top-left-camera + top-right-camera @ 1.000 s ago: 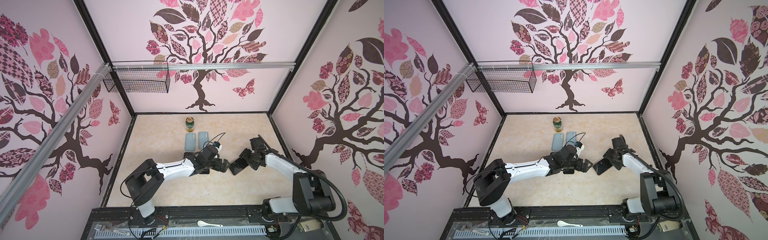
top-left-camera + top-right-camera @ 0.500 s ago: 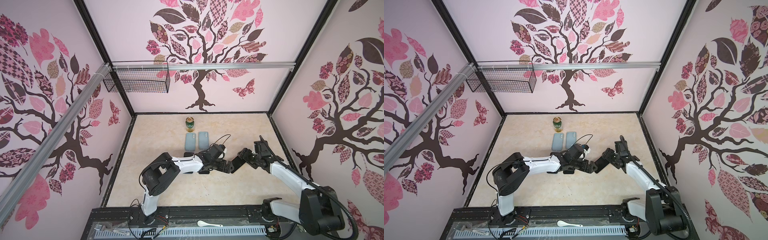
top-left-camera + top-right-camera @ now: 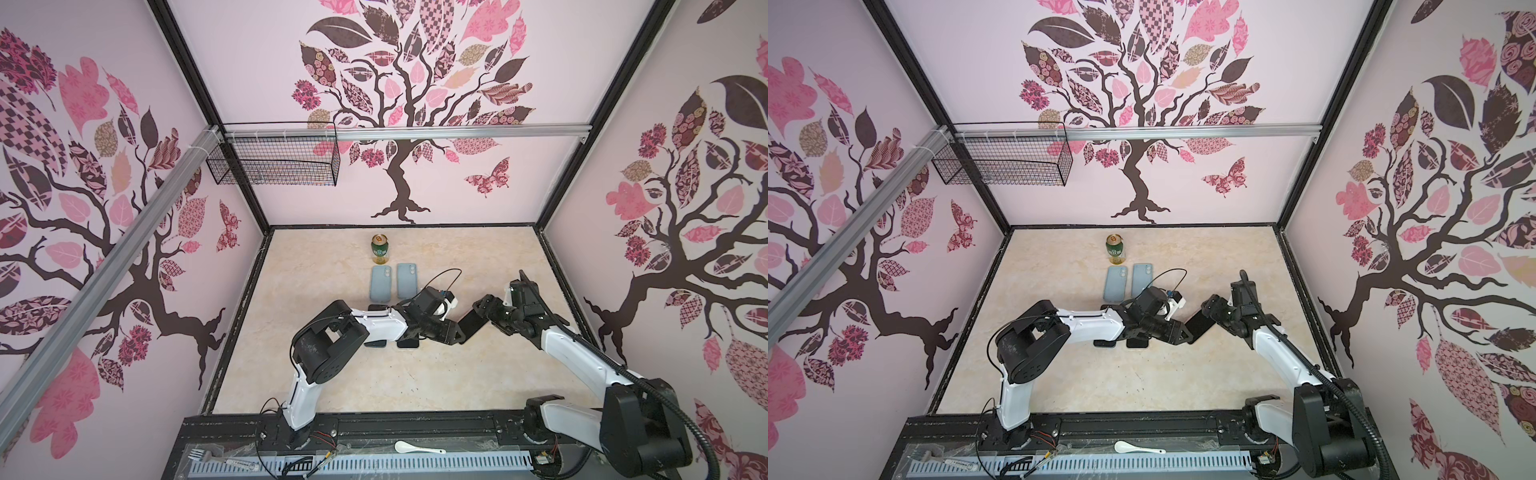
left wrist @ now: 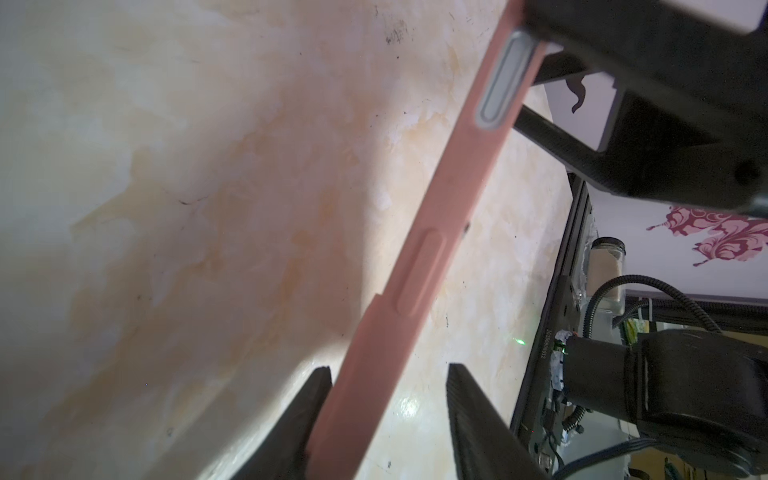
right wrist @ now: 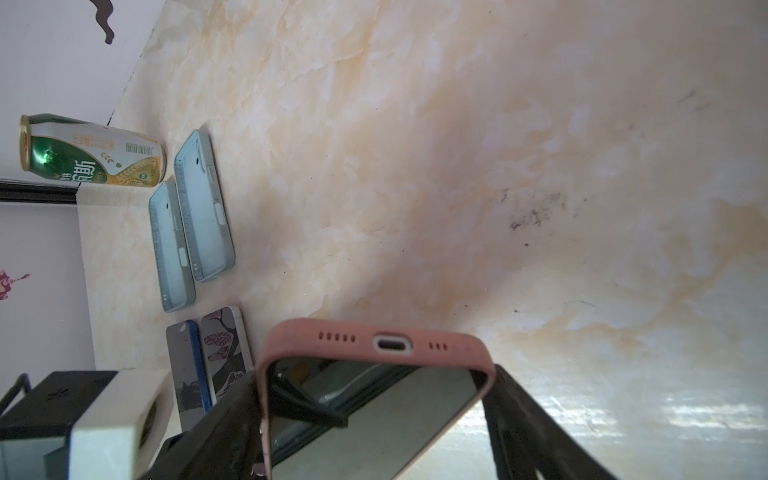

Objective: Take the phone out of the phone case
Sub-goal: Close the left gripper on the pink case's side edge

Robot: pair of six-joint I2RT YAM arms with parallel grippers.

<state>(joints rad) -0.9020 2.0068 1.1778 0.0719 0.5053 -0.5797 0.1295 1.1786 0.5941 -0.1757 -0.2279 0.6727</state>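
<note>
Gripping the pink phone case (image 5: 374,336) across its width, the right end effector (image 5: 374,415) holds it tilted above the tabletop (image 3: 332,374), just right of centre. The phone (image 5: 365,407) is inside the case with its screen showing.

The left end effector (image 4: 388,374) straddles the case's long side edge at its left end. One finger (image 4: 299,415) touches the case and the other stands apart, so its jaws are open, not clamped.

Recommendation: the left jaws should pinch the case lip only, clear of the glass. They should then peel it outward at a corner while the right grip stays firm. The judged risk is pinching phone and case together, which would free nothing.

Markings: no brand is legible on the case or the phone. The green-and-gold can (image 5: 91,153), far centre, carries Chinese characters, a wheat motif and a barcode. Its wording is only partly legible.
</note>
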